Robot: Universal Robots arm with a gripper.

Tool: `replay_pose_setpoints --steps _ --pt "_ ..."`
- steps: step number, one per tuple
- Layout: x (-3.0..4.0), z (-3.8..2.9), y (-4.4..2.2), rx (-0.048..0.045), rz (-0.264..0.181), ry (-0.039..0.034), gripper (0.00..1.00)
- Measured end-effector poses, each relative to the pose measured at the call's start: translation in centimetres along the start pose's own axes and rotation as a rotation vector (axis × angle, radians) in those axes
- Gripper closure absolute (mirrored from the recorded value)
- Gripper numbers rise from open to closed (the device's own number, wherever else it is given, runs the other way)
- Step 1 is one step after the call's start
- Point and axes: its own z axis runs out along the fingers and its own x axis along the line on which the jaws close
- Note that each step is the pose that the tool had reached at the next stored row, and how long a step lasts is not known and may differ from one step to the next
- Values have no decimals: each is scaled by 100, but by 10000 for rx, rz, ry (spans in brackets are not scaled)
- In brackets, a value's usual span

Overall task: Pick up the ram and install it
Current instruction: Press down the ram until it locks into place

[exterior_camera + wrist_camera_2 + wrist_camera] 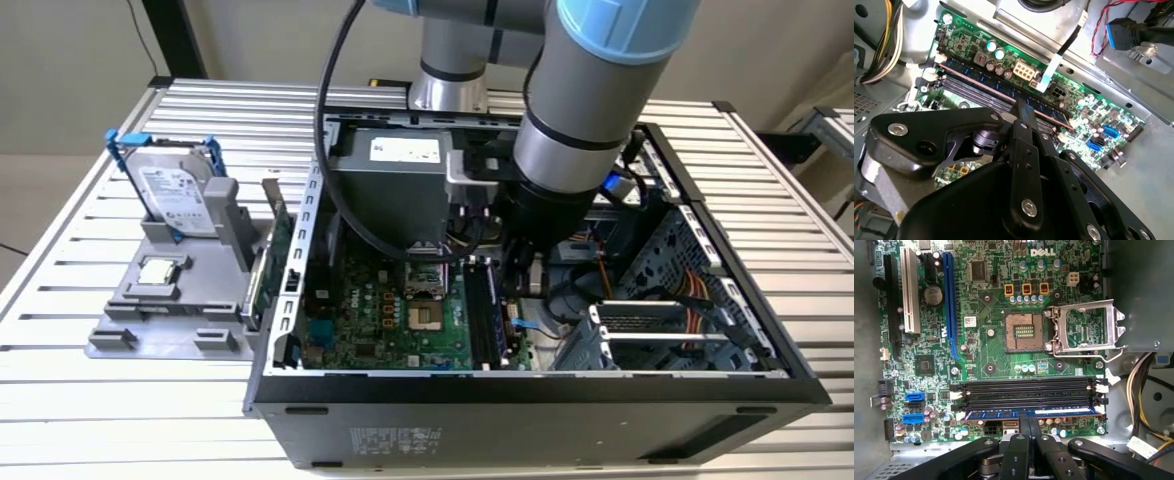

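- The hand (1028,426) has its two black fingers (1023,432) pressed close together on the top edge of the ram (1004,414), gripping it.
- The ram, a bluish stick, stands in the outermost of the memory slots (1026,392), at the board edge; the other slots beside it are bare.
- In the second wrist view the fingers (1026,117) meet over the same stick (974,80).
- Past the slots lies the open CPU socket (1024,332), its metal latch frame (1084,330) swung aside, on the green motherboard (989,305).
- In the exterior view the arm (574,130) reaches down into the open computer case (534,400).
- On the worktop (80,400), at the exterior view's left, a grey holder (174,320) carries a hard drive (174,195) and a small square chip (160,270).
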Motion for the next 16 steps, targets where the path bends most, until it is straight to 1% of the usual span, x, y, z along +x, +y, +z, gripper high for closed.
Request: replay_pose_setpoints --steps 6,16 --pt "1 -64 1 -6 -1 2 100" --pt "1 -95 2 -7 0 5 100"
